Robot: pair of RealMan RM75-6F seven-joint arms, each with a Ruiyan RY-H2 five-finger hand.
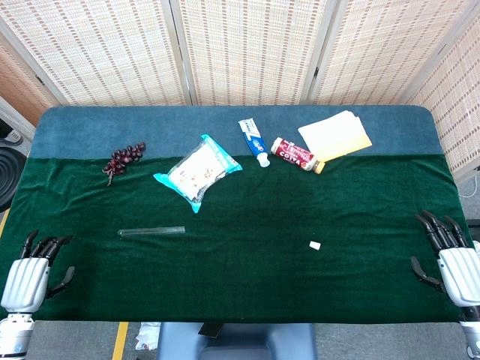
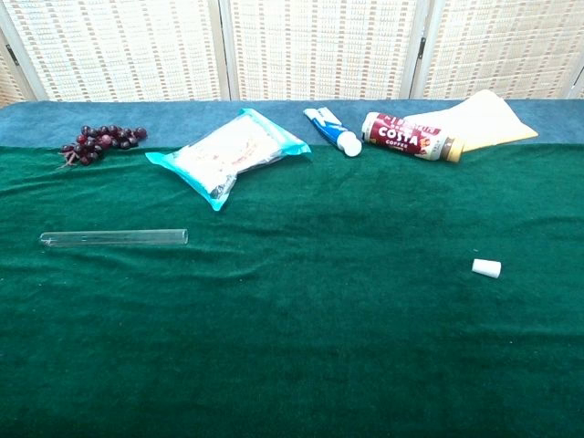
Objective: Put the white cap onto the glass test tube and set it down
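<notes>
The glass test tube [image 1: 151,232] [image 2: 113,239] lies flat on the green cloth at the left, its open end pointing right. The small white cap [image 1: 315,245] [image 2: 486,267] lies on its side on the cloth at the right, well apart from the tube. In the head view my left hand [image 1: 34,270] hovers at the table's front left corner, fingers spread and empty. My right hand [image 1: 450,259] hovers at the front right edge, likewise spread with nothing in it. The chest view shows neither hand.
Along the back lie a bunch of dark grapes [image 1: 124,160], a clear snack bag with blue edges [image 1: 197,172], a toothpaste tube [image 1: 253,141], a Costa coffee bottle on its side [image 1: 297,154] and yellow paper [image 1: 335,136]. The green cloth [image 1: 247,277] covers the table front.
</notes>
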